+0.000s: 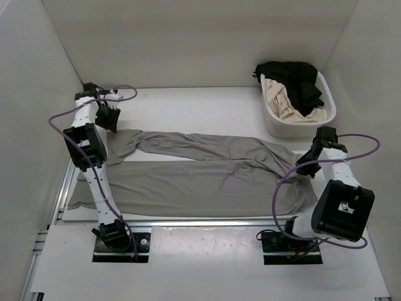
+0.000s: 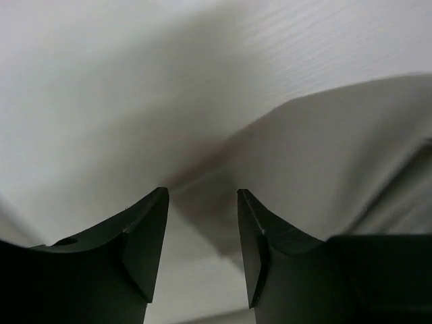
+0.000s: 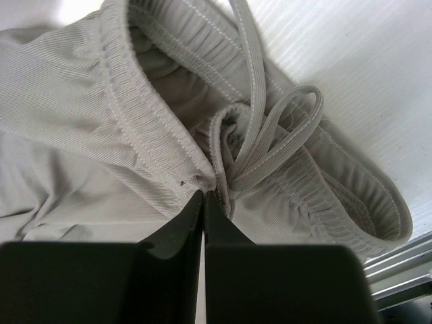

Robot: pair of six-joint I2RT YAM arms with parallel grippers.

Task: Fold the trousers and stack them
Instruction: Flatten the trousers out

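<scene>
The grey trousers lie spread across the table, legs to the left and waistband to the right. The far leg runs up to the left gripper. My left gripper is open just above that leg's end. In the left wrist view its jaws stand apart over the white table, with grey cloth ahead and to the right. My right gripper is at the waistband's middle. In the right wrist view it is shut, pinching the gathered waistband beside the drawstring loops.
A white laundry basket stands at the back right with black and beige clothes in it. White walls close in the table on the left, back and right. A metal rail runs along the near edge.
</scene>
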